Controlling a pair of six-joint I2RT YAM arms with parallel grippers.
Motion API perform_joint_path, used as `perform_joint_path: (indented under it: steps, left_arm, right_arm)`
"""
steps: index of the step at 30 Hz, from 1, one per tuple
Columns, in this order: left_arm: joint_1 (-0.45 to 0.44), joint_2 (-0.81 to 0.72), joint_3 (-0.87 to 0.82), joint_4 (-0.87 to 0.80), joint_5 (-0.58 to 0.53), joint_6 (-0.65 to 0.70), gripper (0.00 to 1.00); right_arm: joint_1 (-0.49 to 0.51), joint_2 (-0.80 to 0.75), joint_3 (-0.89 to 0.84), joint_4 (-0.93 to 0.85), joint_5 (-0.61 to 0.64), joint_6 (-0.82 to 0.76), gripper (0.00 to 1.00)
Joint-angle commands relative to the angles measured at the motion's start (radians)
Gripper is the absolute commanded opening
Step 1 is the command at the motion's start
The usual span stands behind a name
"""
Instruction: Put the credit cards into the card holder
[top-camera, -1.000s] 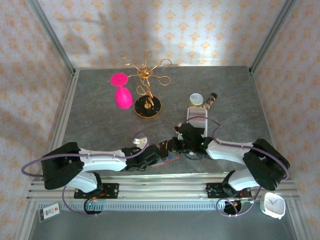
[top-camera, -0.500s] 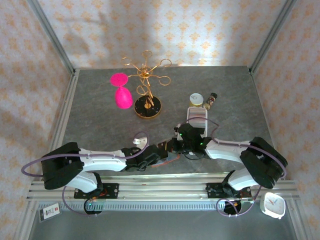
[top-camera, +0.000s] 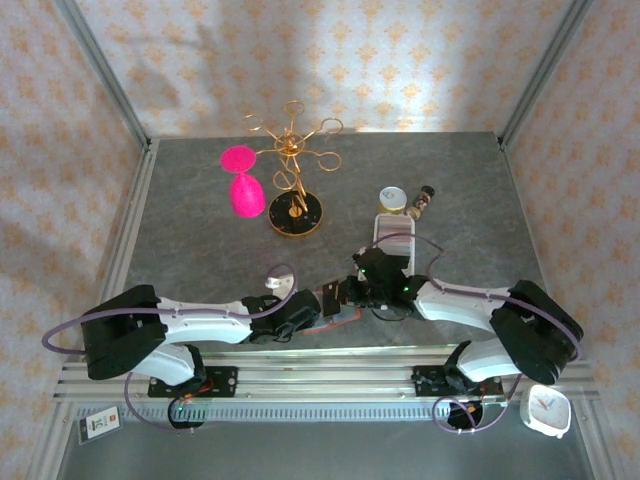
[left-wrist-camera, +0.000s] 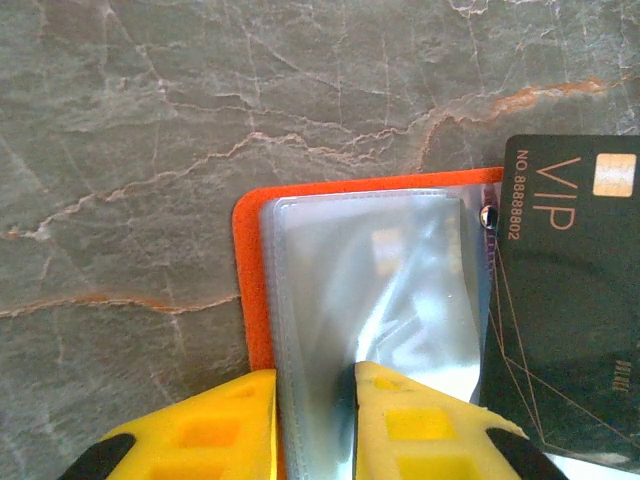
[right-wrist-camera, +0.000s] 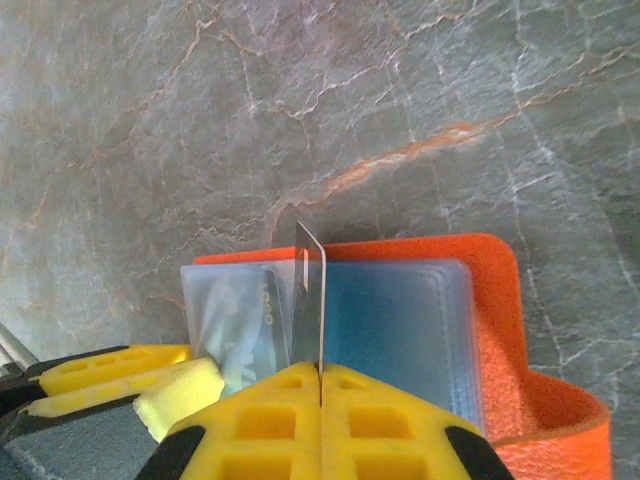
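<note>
The card holder (left-wrist-camera: 255, 290) lies open on the grey marble table, orange outside with clear pocket sleeves (right-wrist-camera: 400, 320). My left gripper (left-wrist-camera: 315, 375) is shut on the edge of one clear sleeve, a yellow finger on each side. A dark credit card (left-wrist-camera: 570, 300) marked VIP stands at the sleeve's right edge. In the right wrist view this credit card (right-wrist-camera: 312, 300) shows edge-on, upright over the pockets, and my right gripper (right-wrist-camera: 320, 368) is shut on it. From above, both grippers meet over the card holder (top-camera: 345, 302) at the table's near middle.
A gold wire stand (top-camera: 293, 190) and a pink goblet-shaped object are at the back left. A white slotted tray (top-camera: 393, 232), a small jar (top-camera: 392, 200) and a small bottle (top-camera: 421, 203) lie just beyond the right arm. A white clock (top-camera: 545, 410) sits at the near right.
The right arm has shifted slightly over the holder. Both grips look unchanged.
</note>
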Motion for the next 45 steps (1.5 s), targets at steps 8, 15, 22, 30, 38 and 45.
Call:
perform_joint_path:
  steps: [8,15,22,30,38,45]
  left_arm:
    - [-0.006,0.037,-0.029,-0.021,0.029,0.003,0.21]
    - [-0.006,0.039,-0.032,-0.020,0.029,0.003,0.21]
    - [-0.006,0.036,-0.038,-0.017,0.027,-0.004,0.22]
    - [-0.006,0.024,-0.049,-0.001,0.028,-0.012,0.25]
    - [-0.006,0.013,-0.055,0.000,0.027,-0.019,0.33]
    - [-0.006,0.001,-0.075,0.004,0.012,-0.041,0.34]
  right_arm:
    - [0.005,0.028,-0.026,0.050,-0.015,0.021,0.00]
    - [0.004,0.045,-0.038,0.031,-0.062,-0.001,0.00]
    - [0.005,0.037,-0.032,-0.039,-0.084,-0.023,0.00]
    - [0.006,-0.003,-0.035,-0.078,-0.036,-0.021,0.00]
    - [0.006,0.025,-0.039,-0.024,-0.052,0.012,0.00]
    - [0.006,0.049,-0.026,0.027,-0.076,0.034,0.00]
